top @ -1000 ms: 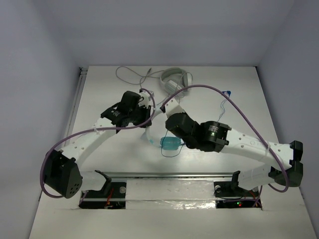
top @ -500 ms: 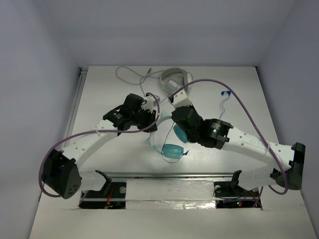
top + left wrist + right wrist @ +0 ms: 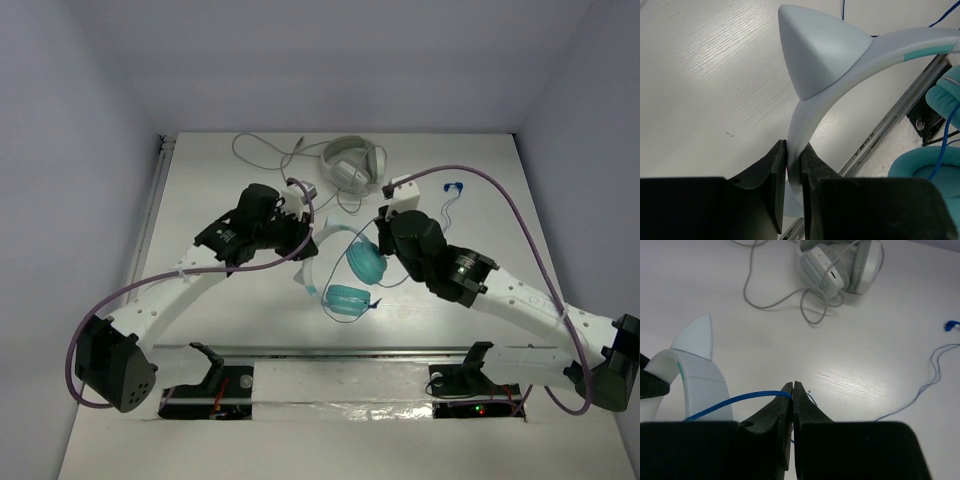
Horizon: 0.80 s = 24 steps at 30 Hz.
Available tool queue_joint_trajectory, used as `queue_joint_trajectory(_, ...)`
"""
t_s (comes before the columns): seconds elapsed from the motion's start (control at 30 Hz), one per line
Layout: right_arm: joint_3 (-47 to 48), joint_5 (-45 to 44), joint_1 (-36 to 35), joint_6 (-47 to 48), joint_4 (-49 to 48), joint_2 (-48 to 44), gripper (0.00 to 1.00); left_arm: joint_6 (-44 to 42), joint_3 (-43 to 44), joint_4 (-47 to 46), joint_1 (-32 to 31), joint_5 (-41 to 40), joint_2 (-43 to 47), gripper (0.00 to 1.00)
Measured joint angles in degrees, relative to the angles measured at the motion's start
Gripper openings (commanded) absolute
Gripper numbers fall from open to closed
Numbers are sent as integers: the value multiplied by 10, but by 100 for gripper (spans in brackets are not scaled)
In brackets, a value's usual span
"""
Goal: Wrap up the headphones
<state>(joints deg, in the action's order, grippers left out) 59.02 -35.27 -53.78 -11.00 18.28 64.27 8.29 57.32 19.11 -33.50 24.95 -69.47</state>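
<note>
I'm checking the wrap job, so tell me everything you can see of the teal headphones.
The teal headphones are over-ear, with two round padded teal ear cups, a smooth pale plastic headband bearing a pointed fin, and a thin blue cable. They are over the white table, toward its front middle. The left gripper is clamped on the headband; the right gripper pinches the cable, whose far end trails loose.

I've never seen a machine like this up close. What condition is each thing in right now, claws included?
teal headphones: gripped by the headband, cable not fully wound.
blue cable: pinched partway along, far end trailing loose.
left gripper: shut on the teal headphones' headband.
right gripper: shut on the blue cable.
grey-white headphones: lying untouched, grey cable sprawled loose.
</note>
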Motion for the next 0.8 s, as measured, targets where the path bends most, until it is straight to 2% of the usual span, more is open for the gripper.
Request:
queue_joint_trajectory(0.27, -101, 98, 35, -53, -143, -78, 22, 29, 56, 2, 19, -23, 18, 0)
queue_joint_trajectory(0.47, -164, 190, 92, -81, -245, -90, 23, 52, 122, 0, 26, -18, 26, 0)
queue_joint_trajectory(0.53, -185, 218, 106, -88, -276, -89, 27, 57, 130, 2, 26, -15, 26, 0)
queue_joint_trajectory(0.63, -208, 253, 122, -99, -318, -80, 34, 61, 132, 10, 26, -16, 26, 0)
queue_joint_trajectory(0.73, -223, 289, 140, -109, -364, -57, 48, 66, 138, 27, 26, -17, 25, 0)
queue_joint_trajectory(0.8, -237, 307, 150, -115, -395, -40, 52, 69, 151, 37, 27, -20, 23, 0)
